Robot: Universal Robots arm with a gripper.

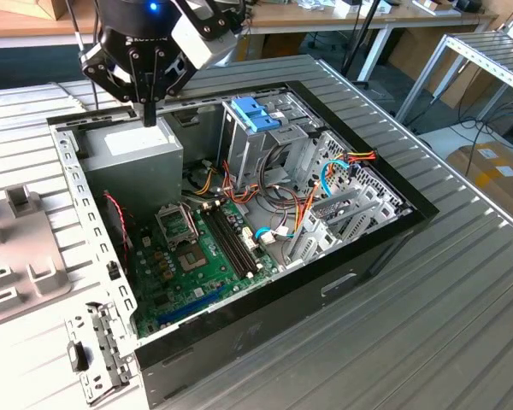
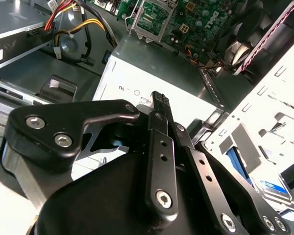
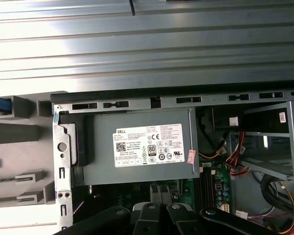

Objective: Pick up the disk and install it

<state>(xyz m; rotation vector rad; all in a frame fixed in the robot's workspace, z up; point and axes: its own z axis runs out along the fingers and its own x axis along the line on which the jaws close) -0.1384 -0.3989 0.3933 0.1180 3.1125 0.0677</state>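
The disk shows as a bright blue strip (image 3: 0,105) at the edge of the first wrist view, lying in a grey fixture (image 3: 19,132) beside the computer case. In the second wrist view a blue edge (image 2: 236,166) sits in a slot of the pale fixture. My gripper (image 1: 150,118) hangs over the grey power-supply box (image 1: 132,147) at the case's back corner, toward the exterior view's left. Its black fingers (image 2: 160,100) are pressed together, shut on nothing. The gripper is apart from the disk.
The open case (image 1: 385,248) holds a green motherboard (image 1: 197,256), loose cables (image 1: 325,175) and a metal drive cage with a light-blue latch block (image 1: 255,113). The grey fixture (image 1: 17,248) stands on the ribbed metal table at the exterior view's left.
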